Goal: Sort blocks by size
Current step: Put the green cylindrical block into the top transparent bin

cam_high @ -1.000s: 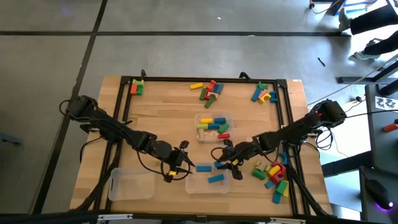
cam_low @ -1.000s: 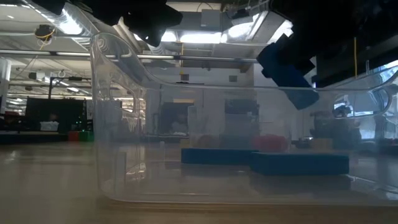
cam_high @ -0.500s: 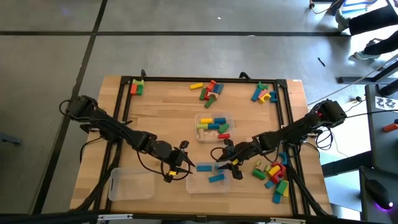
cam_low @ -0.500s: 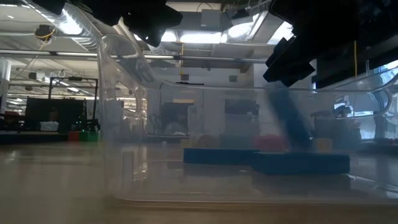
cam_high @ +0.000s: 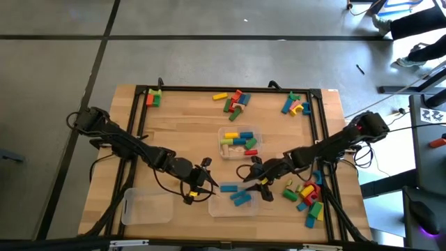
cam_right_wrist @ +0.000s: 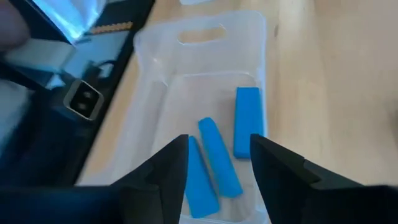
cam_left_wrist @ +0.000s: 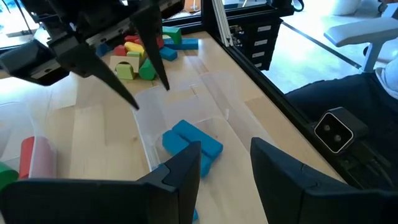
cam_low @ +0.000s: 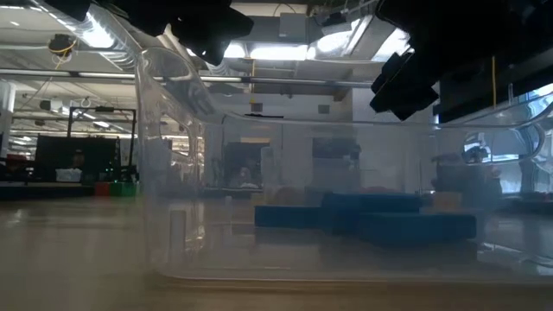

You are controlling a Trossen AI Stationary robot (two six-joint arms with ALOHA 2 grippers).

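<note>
From my remote station I see the right gripper [cam_high: 252, 183] poised above the right rim of the near-centre clear tray [cam_high: 215, 207], its fingers [cam_right_wrist: 163, 167] parted with nothing between them. Directly below and just left of it, three blue bars [cam_right_wrist: 219, 155] lie flat on that tray's floor, two side by side with a narrow gap between them, the third just beside them, all clear of the fingers. The left gripper [cam_high: 207, 179] hovers at the same tray's left rim, its fingers [cam_left_wrist: 180, 176] also spread and empty, facing the right gripper across the blue bars. The other blocks stay scattered: a mixed pile [cam_high: 304, 196] at the table's near right, a filled tray [cam_high: 239, 141] at centre, and small clusters [cam_high: 233, 101] along the far edge. A second clear tray [cam_high: 146, 207] sits at the near left.
</note>
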